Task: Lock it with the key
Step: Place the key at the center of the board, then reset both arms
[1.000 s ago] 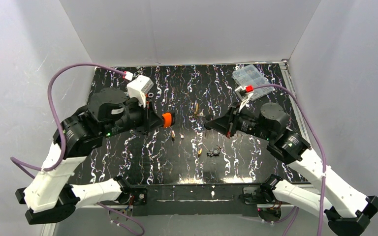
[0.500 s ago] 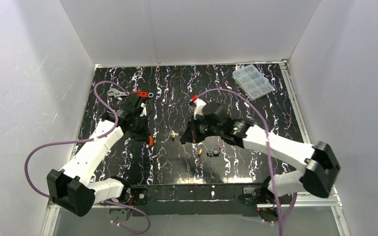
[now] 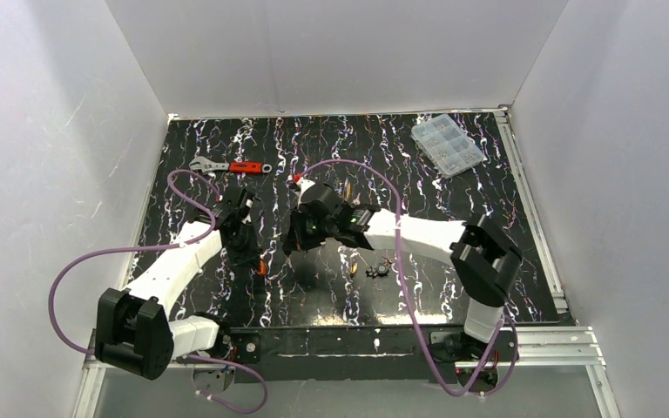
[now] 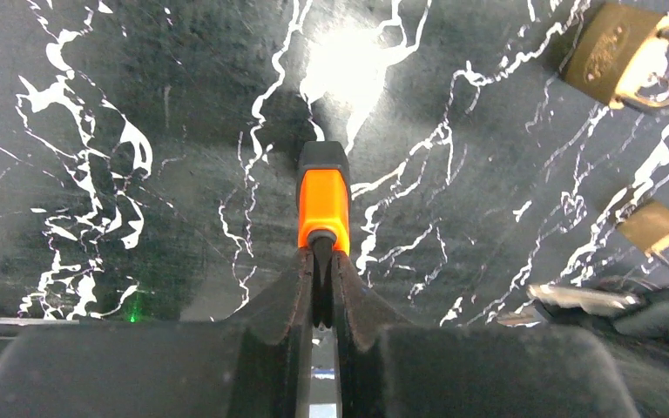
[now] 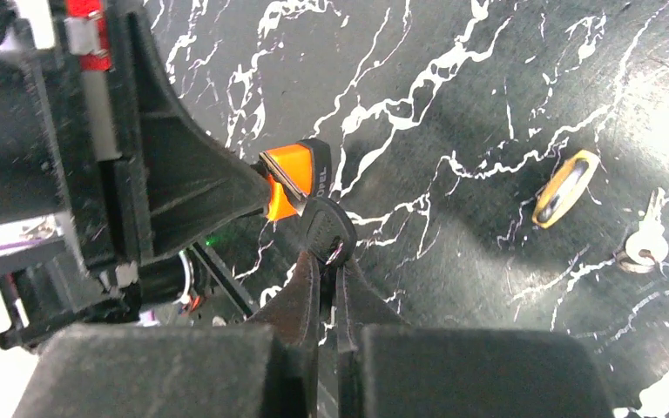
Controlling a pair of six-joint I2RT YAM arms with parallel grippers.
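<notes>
Left fingers [image 4: 291,294] clamp orange lock [image 4: 323,202] — right fingers [image 5: 301,294] pinch black-headed key [image 5: 324,228].

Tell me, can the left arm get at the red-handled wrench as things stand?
Probably not yet. The wrench lies uncovered on the table, but the left gripper is shut on an orange-and-black piece, so it has no free grip.

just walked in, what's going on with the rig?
The left arm holds an orange-and-black lock in shut jaws. The right arm, jaws shut on a black-headed key, has the key a little way from the lock; it is not in the keyhole. A brass padlock lies apart, untouched.
</notes>
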